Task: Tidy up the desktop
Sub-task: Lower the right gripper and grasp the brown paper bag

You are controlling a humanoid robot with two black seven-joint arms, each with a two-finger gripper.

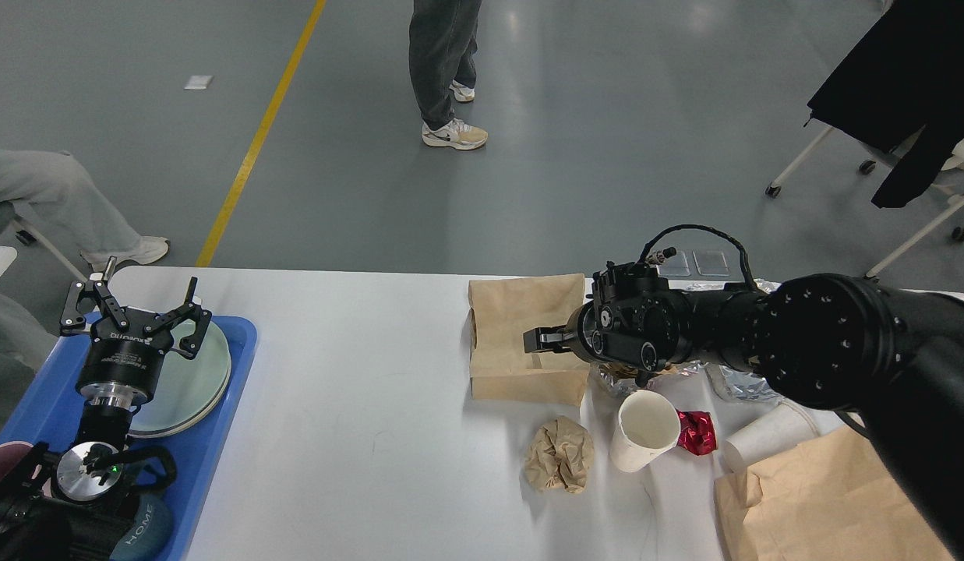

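Still littered, the white desk (357, 405) fills the foreground, trash clustered at its right for clearing. Over a brown paper bag (505, 312) hovers the right gripper (538, 340), its spread impossible to tell; the left gripper (132, 305) stands splayed above a blue tray (232, 374).

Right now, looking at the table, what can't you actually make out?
- Right gripper, head view: seen end-on and dark over the brown paper bag; jaw state unclear.
- Foil pieces: mostly hidden by the right arm.
- Second paper bag: cut off by the bottom edge.
- Blue tray: partly covered by the left arm, whose left gripper is open.
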